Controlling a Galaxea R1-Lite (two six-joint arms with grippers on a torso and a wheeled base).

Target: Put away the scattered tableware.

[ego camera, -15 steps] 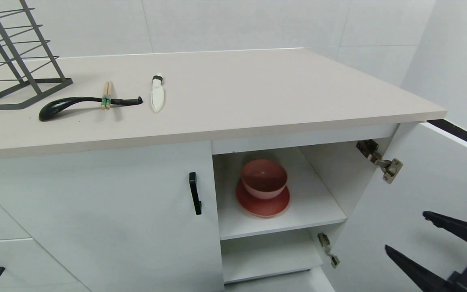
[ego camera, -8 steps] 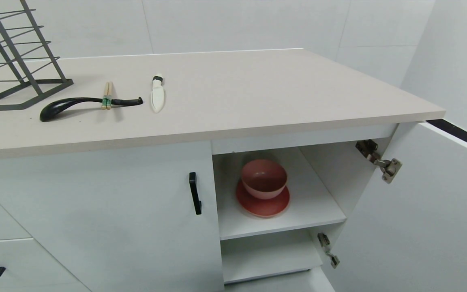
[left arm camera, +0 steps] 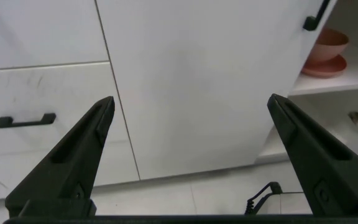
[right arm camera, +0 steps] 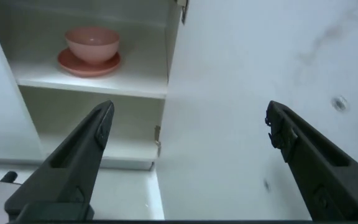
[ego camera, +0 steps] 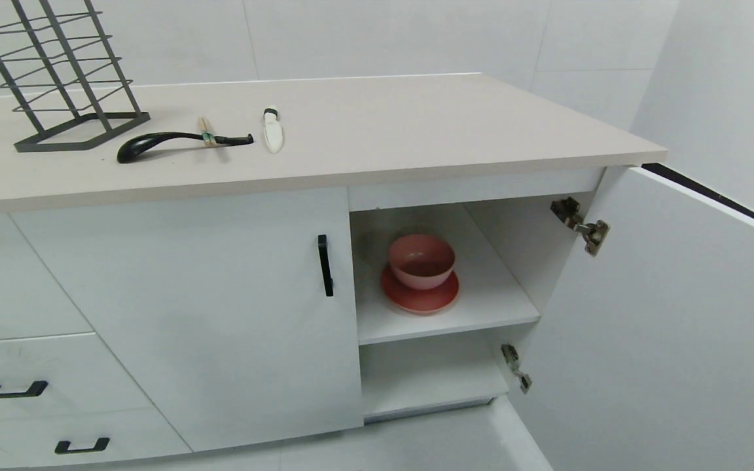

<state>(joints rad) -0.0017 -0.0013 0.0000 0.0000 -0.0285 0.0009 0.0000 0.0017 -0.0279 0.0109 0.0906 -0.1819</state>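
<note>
Both your claws are released. The left claw (left arm camera: pixel 190 102) hangs with its jaws spread wide in front of the shut door (ego camera: pixel 187 314). The right claw (right arm camera: pixel 189 107) is spread just as wide, facing the cupboard (ego camera: pixel 514 242).

On the counter (ego camera: pixel 449 124), take the rack (ego camera: pixel 63 72) as your mark. The ladle (ego camera: pixel 154 140) lies just right of the rack's foot, with its scoop end nearest the rack and its handle pointing away. The chopsticks (ego camera: pixel 206 131) lie across that handle. The knife (ego camera: pixel 273 131) lies farther from the rack, just past the handle's tip and apart from it.

Well below and to the right of the rack, the bowl (ego camera: pixel 421 260) sits on the plate (ego camera: pixel 419 299) on the cupboard's upper shelf (ego camera: pixel 495 307). The open door (ego camera: pixel 645 340) is swung wide.
</note>
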